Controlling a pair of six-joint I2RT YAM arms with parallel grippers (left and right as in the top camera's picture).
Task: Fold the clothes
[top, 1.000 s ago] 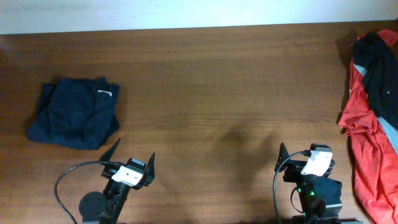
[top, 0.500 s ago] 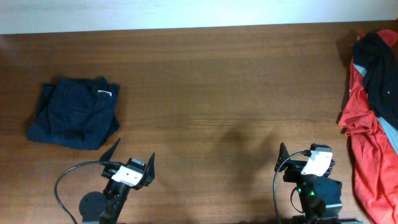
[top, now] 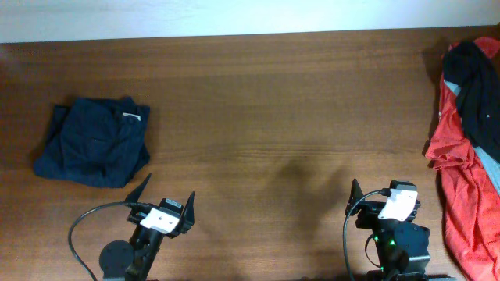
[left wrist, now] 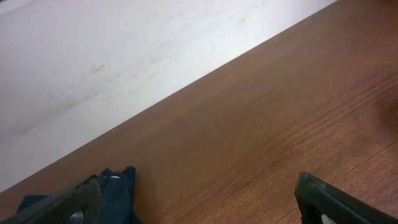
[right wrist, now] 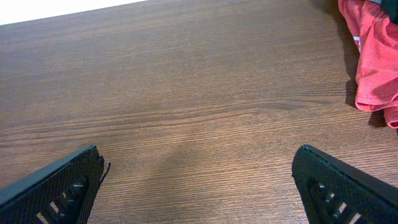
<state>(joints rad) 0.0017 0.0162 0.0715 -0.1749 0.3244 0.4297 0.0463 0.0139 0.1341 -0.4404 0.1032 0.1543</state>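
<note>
table: wooden table (top: 266,101), used as the landmark for every place below
shorts: dark navy shorts (top: 92,152) in a compact, rumpled lump on the table's left part, about midway between its far and near edges; nothing touches them
label: small white label (top: 133,117) on the far right corner of the shorts
left gripper: left gripper (top: 169,187) at the table's near edge, left of centre; jaws spread wide with nothing between them; the shorts lie apart from it, further onto the table and to the left
left wrist view: a navy corner of the shorts shows just beside the left finger (left wrist: 62,202); otherwise bare wood and the white surface beyond the table's far edge
right gripper: right gripper (top: 380,195) at the table's near edge, right part; jaws wide apart and empty, only bare wood between its fingers (right wrist: 56,186)
garment heap: red, black and grey garment heap (top: 465,148) along the table's right edge, well apart from the shorts
cable: black cable (top: 78,226) looping at the table's near left
</note>
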